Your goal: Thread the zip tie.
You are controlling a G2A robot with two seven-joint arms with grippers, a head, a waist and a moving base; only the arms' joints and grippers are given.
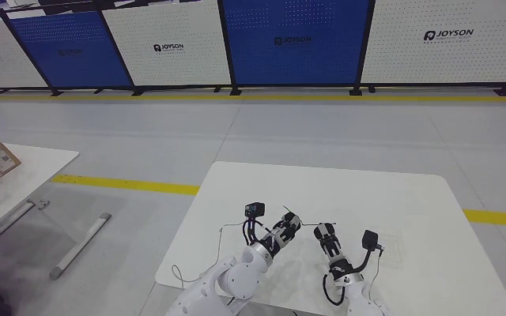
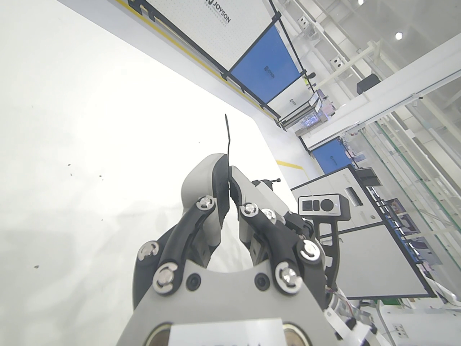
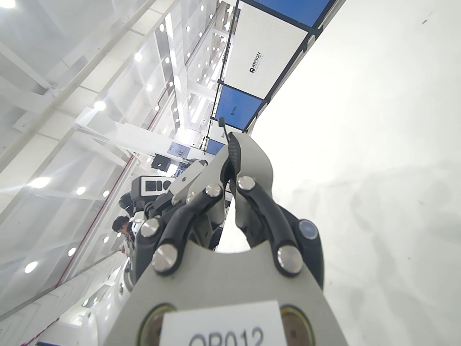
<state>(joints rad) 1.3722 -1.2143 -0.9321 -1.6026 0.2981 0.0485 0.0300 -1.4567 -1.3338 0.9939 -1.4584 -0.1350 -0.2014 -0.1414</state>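
Note:
My left gripper [image 2: 229, 167] is shut on a black zip tie, and its thin tail [image 2: 227, 134] sticks straight out past the fingertips. My right gripper [image 3: 230, 149] is shut on the zip tie's other end, with the small square head [image 3: 222, 121] poking out just beyond its fingers. In the top view the left gripper [image 1: 288, 225] and right gripper [image 1: 320, 231] hover close together over the near part of the white table [image 1: 332, 189], with a thin black line of zip tie [image 1: 310, 223] between them. The strip's middle is in view between the grippers.
The table stretches bare and wide beyond and beside both arms. A second white table [image 1: 32, 162] stands off to the far left across the floor. Blue and white partition panels [image 1: 296, 39] line the back of the room.

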